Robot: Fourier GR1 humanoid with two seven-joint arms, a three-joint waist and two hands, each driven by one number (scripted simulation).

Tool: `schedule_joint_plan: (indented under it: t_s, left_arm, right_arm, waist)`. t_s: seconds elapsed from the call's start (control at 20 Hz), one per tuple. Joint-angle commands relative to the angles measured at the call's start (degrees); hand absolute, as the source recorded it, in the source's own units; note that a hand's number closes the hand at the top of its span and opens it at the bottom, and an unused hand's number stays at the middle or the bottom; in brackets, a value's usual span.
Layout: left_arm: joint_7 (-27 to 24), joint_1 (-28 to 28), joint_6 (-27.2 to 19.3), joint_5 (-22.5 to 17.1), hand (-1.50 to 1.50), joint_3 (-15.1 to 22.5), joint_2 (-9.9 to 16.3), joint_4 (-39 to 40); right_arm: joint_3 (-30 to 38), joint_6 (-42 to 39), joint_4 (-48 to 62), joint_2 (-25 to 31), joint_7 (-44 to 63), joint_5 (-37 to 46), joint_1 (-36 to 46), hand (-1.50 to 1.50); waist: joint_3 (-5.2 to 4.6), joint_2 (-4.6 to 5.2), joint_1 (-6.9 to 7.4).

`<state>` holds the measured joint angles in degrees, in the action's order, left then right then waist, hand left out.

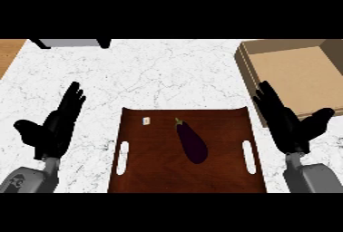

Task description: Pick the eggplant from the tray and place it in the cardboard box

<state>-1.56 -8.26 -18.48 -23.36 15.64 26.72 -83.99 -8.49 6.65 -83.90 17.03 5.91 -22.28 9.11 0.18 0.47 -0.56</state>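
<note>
A dark purple eggplant (192, 141) lies lengthwise near the middle of the brown tray (154, 172), its green stem pointing away from me. The open cardboard box (295, 72) sits at the far right of the counter. My right hand (286, 123) is open, fingers straight, just right of the tray and over the box's near-left corner. My left hand (53, 127) is open too, on the tray's left side, over the marble. Neither hand touches the eggplant.
A small white piece (145, 120) lies on the tray near its far left. A grey object with dark legs (70, 43) stands at the counter's far edge. The wooden edge (8, 52) shows at far left.
</note>
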Motion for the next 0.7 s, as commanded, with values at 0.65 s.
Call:
schedule_joint_plan:
  t_s: [0.65]
  left_arm:
    - [-6.14,-7.38,10.82,10.44,0.0,6.49,6.09,-3.01]
  right_arm:
    - [-11.26,-22.91,-1.26,19.03,-9.57,21.38,31.02,-1.5]
  waist:
    - [-0.17,-0.09,2.28]
